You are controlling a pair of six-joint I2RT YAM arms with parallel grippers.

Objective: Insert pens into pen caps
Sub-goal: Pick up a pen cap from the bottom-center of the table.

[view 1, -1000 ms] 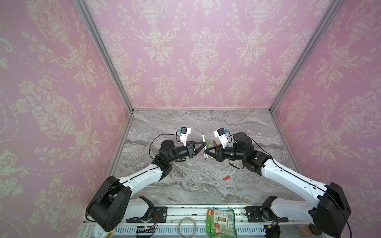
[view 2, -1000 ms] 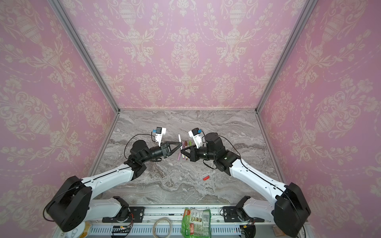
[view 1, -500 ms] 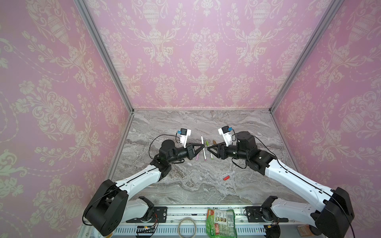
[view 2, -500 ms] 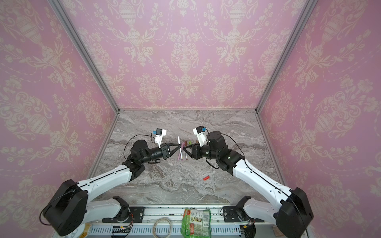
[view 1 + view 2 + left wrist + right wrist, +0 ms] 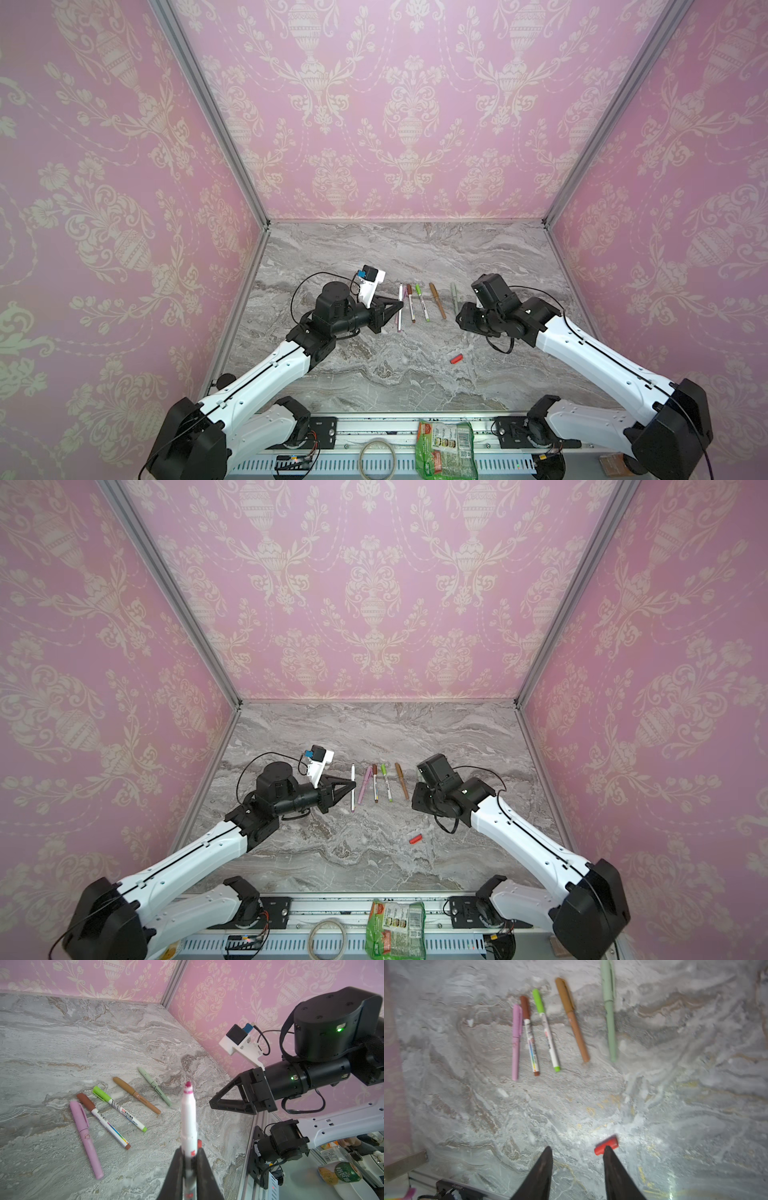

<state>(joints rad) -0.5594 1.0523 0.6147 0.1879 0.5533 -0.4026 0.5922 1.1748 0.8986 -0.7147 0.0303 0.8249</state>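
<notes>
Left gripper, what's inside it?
A white pen is clamped in the left gripper. Its dark red tip sticks out bare, with no cap on. In the left wrist view, the lower barrel is hidden inside the grip.

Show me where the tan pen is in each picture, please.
In a top view: tan pen lies on the table, in the pen row.
In a top view: tan pen, in the same row.
Left wrist: between lime-capped pen and pale green pen.
Right wrist: between the same two.
Shared landmark: the lime-capped pen beside it.
</notes>
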